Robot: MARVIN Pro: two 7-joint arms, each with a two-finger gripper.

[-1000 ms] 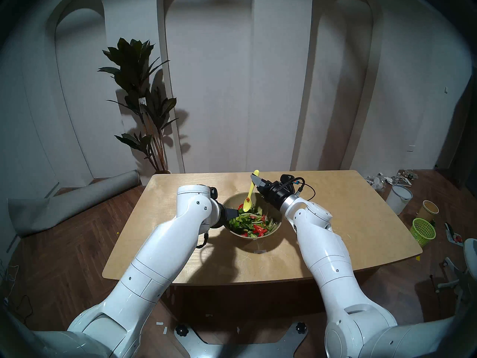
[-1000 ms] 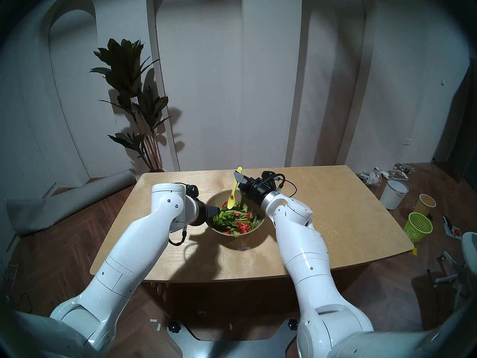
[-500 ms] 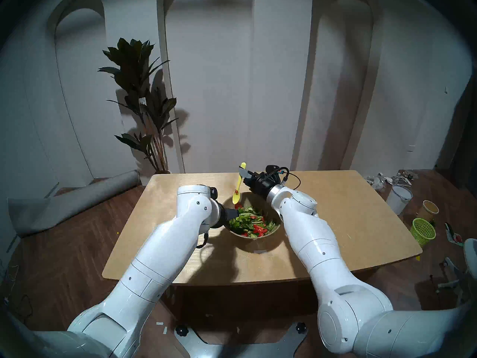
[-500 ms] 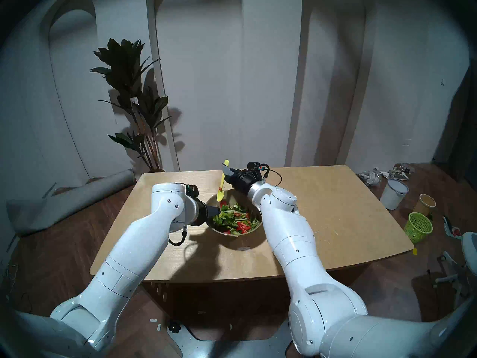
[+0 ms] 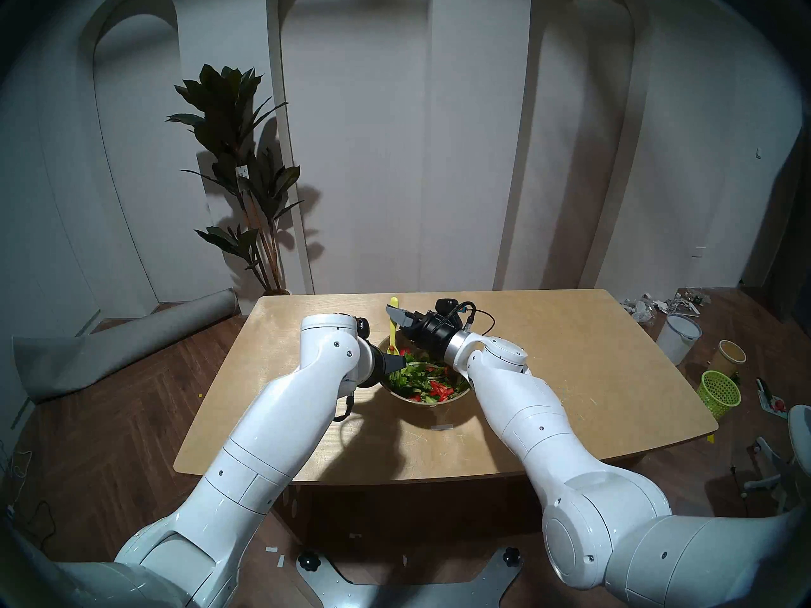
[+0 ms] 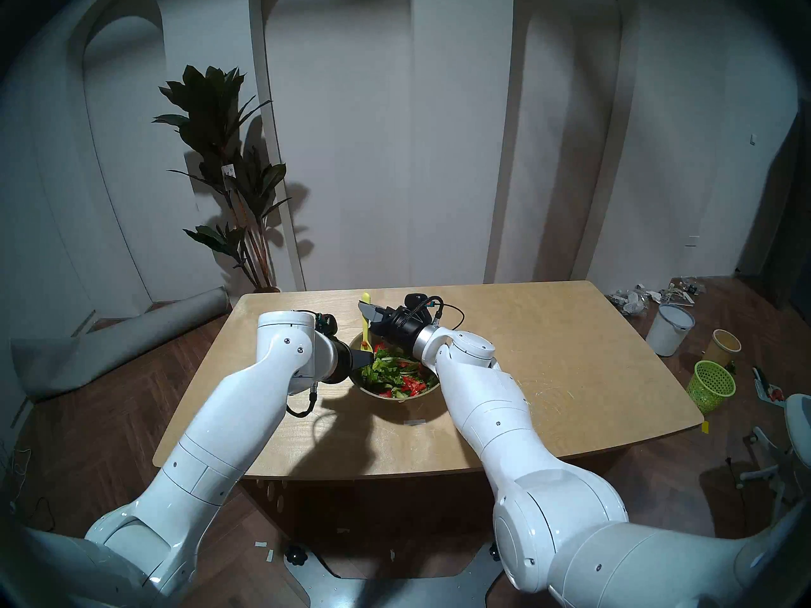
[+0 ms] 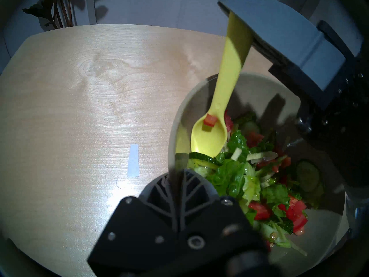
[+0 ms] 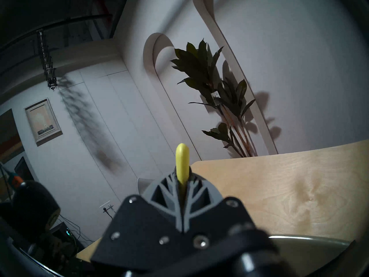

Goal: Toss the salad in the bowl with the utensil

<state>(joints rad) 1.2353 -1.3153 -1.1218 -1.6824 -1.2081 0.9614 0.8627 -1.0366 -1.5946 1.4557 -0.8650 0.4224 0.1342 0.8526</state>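
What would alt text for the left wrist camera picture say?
A yellow-green spoon, held by the right gripper, dips into a bowl of salad carrying one red tomato chunk. The left gripper clamps the bowl's rim on a wooden table.

Nothing here for you to read. The small white tag point(image 8: 215, 95) on the plant point(image 8: 215, 98) carries dark marks, too small to make out. The pale strip point(image 7: 133, 160) on the surface point(image 7: 79, 90) is blank. The framed picture point(image 8: 43, 121) on the wall shows no lettering you can read.
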